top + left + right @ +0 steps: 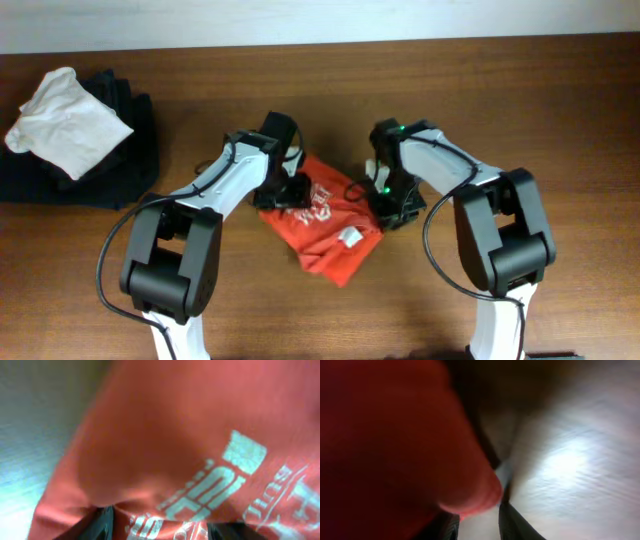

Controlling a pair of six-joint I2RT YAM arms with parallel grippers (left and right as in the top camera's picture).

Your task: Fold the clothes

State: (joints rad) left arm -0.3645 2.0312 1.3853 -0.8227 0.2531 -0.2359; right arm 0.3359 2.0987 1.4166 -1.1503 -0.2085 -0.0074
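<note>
The orange-red T-shirt [320, 225] lies crumpled in a loose heap at the middle of the wooden tabletop [500, 90], between my two arms. Its white lettering [318, 203] faces up and a small white tag [350, 237] shows near its right side.

My left pincer [288, 190] is down at the shirt's upper left edge. From the left wrist the red cloth fills almost the whole view, with the white print [215, 485] running across it. My two dark fingers [102, 525] stand well apart at the bottom of that view. The cloth spreads beyond them and the jaws are parted, not clamped on it.

My right pincer [392, 208] is low at the shirt's right edge. From the right wrist, a rounded fold of red cloth [385, 445] takes up the left half of the view, and its tip reaches just above the narrow gap between my fingers [520, 525]. A small pale bit [504, 472] sits beside that tip. The view is blurred and dark, so I cannot tell whether these jaws pinch the fold or only stand beside it. Bare, brightly lit tabletop lies to the right of the fold.

Well apart at the far left, a crumpled white cloth [65, 120] rests on top of a pile of black garments [120, 165].
</note>
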